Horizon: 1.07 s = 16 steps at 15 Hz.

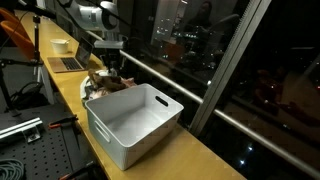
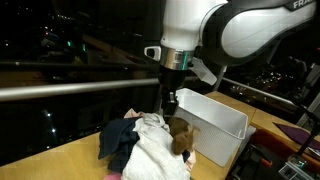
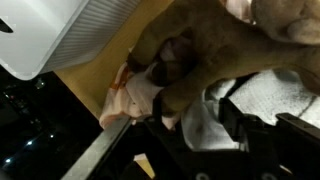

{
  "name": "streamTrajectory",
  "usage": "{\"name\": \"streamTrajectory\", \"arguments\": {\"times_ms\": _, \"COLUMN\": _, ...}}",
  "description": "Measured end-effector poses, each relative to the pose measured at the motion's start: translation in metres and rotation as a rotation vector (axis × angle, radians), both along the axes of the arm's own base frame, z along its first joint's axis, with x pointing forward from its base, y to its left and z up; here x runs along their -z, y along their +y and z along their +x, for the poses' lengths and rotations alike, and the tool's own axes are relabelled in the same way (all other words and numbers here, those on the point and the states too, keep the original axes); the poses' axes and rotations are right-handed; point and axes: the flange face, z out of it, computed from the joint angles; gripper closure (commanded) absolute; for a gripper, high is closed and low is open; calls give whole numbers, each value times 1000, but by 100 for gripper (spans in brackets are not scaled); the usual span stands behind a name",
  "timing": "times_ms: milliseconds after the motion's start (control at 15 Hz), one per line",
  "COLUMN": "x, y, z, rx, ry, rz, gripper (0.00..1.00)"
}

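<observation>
Setting: night-dark windows behind a long wooden countertop [image 1: 195, 152]; a metal window rail [image 2: 70, 90] runs along the glass.
Gripper: Robotiq gripper [image 2: 170, 108] hangs straight down from the white arm, low over a heap of cloth and soft things; it also shows in an exterior view [image 1: 112, 68] above the same heap.
Finger spread: at least partly open; cannot tell how far, or whether it is changing. The fingers read as one dark mass in both exterior views, but the wrist view shows two dark fingertips with a gap between them along its lower right edge.
Contact: fingertips sit at, or just above, the top of the heap beside the brown plush toy [image 2: 182, 135]; whether they touch is unclear. Nothing is seen lifted.
Brown plush toy: fills most of the wrist view [image 3: 220, 50], lying on the heap and blurred by closeness.
White cloth: crumpled at the front of the heap [image 2: 155, 155], under and beside the plush toy [image 3: 262, 95].
Dark blue garment: at the end of the heap [image 2: 120, 140] away from the bin.
Pink item: small, at the heap's edge on the bare wood [image 3: 130, 95]; its kind is unclear.
White plastic bin: upright on the countertop just beside the heap [image 2: 228, 145], with no contents visible in an exterior view [image 1: 150, 132].
Farther along: laptop [image 1: 68, 63] and a pale bowl [image 1: 60, 44], well apart from the gripper.
</observation>
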Motion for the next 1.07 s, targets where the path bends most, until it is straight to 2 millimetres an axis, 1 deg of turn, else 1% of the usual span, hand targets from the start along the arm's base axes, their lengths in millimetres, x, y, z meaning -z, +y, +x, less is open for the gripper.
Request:
{"name": "streamTrajectory", "arguments": {"times_ms": 67, "x": -12, "y": -1, "z": -5, "rx": -1, "ry": -12, "rz": 1, "gripper": 1}}
{"name": "streamTrajectory", "arguments": {"times_ms": 200, "x": -37, "y": -6, "z": -15, "rx": -2, "ry": -38, "rz": 0, "gripper": 0}}
{"name": "streamTrajectory", "arguments": {"times_ms": 267, "x": -49, "y": -12, "z": -20, "rx": 2, "ry": -51, "rz": -2, "gripper": 0}}
{"name": "streamTrajectory", "arguments": {"times_ms": 333, "x": -60, "y": -22, "z": -22, "rx": 11, "ry": -63, "rz": -4, "gripper": 0}}
{"name": "streamTrajectory", "arguments": {"times_ms": 400, "x": -70, "y": -35, "z": -23, "rx": 25, "ry": -74, "rz": -8, "gripper": 0}}
{"name": "streamTrajectory", "arguments": {"times_ms": 467, "x": -79, "y": -53, "z": -22, "rx": 41, "ry": -82, "rz": -12, "gripper": 0}}
{"name": "streamTrajectory", "arguments": {"times_ms": 533, "x": -87, "y": -75, "z": -18, "rx": 56, "ry": -86, "rz": -17, "gripper": 0}}
{"name": "streamTrajectory", "arguments": {"times_ms": 800, "x": -115, "y": -177, "z": 7, "rx": 86, "ry": -78, "rz": -3, "gripper": 0}}
{"name": "streamTrajectory", "arguments": {"times_ms": 867, "x": -122, "y": -199, "z": 12, "rx": 79, "ry": -73, "rz": 13, "gripper": 0}}
{"name": "streamTrajectory", "arguments": {"times_ms": 933, "x": -127, "y": -217, "z": 17, "rx": 69, "ry": -66, "rz": 34, "gripper": 0}}
{"name": "streamTrajectory", "arguments": {"times_ms": 1000, "x": -131, "y": -228, "z": 20, "rx": 51, "ry": -56, "rz": 65, "gripper": 0}}
{"name": "streamTrajectory", "arguments": {"times_ms": 1067, "x": -134, "y": -234, "z": 22, "rx": 27, "ry": -45, "rz": 101, "gripper": 0}}
